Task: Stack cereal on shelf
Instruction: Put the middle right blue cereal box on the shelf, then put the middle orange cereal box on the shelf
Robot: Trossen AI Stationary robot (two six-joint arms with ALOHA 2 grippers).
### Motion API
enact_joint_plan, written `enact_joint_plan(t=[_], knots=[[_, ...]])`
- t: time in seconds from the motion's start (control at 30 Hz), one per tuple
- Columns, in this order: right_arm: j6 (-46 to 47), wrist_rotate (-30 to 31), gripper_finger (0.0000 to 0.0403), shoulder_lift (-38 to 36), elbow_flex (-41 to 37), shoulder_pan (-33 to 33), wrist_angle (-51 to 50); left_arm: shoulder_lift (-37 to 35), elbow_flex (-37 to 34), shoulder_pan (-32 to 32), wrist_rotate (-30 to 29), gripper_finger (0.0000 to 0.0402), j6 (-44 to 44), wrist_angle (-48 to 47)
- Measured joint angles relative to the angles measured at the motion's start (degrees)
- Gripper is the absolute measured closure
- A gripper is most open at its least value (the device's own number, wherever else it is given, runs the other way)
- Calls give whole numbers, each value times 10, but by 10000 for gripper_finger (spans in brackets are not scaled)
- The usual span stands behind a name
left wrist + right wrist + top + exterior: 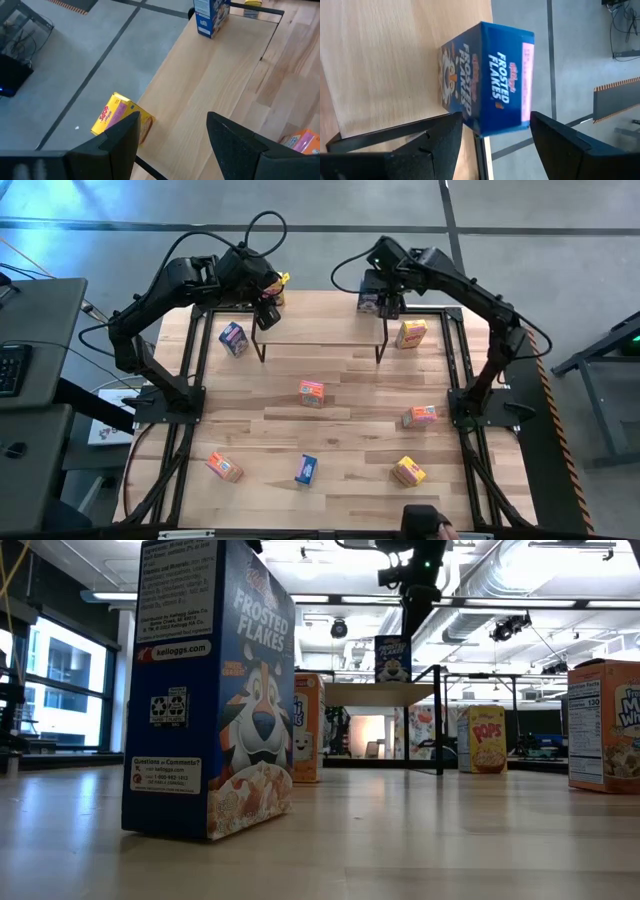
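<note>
The worktop (340, 430) is a pale plank surface with bare wood between its scattered boxes, and most open room lies in the middle band. At its far edge stands the shelf (320, 330), a light plank top on thin black legs, with free plank between its two ends.

The left arm reaches over the shelf's left end; the left pincer (172, 140) hangs above that corner with its fingers parted and nothing between them. Just beyond them a yellow box (122, 118) lies tipped at the very edge of the plank, partly overhanging. The right arm reaches to the shelf's right end, where the right pincer (495, 137) stands with its fingers apart on either side of a blue Frosted Flakes box (487, 77) at the plank's rim; whether the fingers press it I cannot tell.

On the worktop, a blue box (233, 338) sits left of the shelf and a yellow box (410, 333) right of it. An orange-red box (312, 392) stands mid-worktop, another (420, 415) towards the right edge. Along the near side are an orange-red box (225, 467), a blue Frosted Flakes box (306, 469) reading "kelloggs.com", and a yellow one (408, 471). The low view shows "POPS" (487, 752) on a yellow front.
</note>
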Motion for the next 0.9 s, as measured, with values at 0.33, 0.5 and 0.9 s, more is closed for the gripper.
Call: enact_joint_plan(t=[0.33,0.5,0.9], knots=[[8,10,178,-31,0,1,0,0,0,0,7,181,-8,-1],[32,10,178,-50,0,12,-9,0,0,-1,73,181,-25,-2],[113,9,178,-115,0,92,-27,0,0,-72,116,181,-7,-25]])
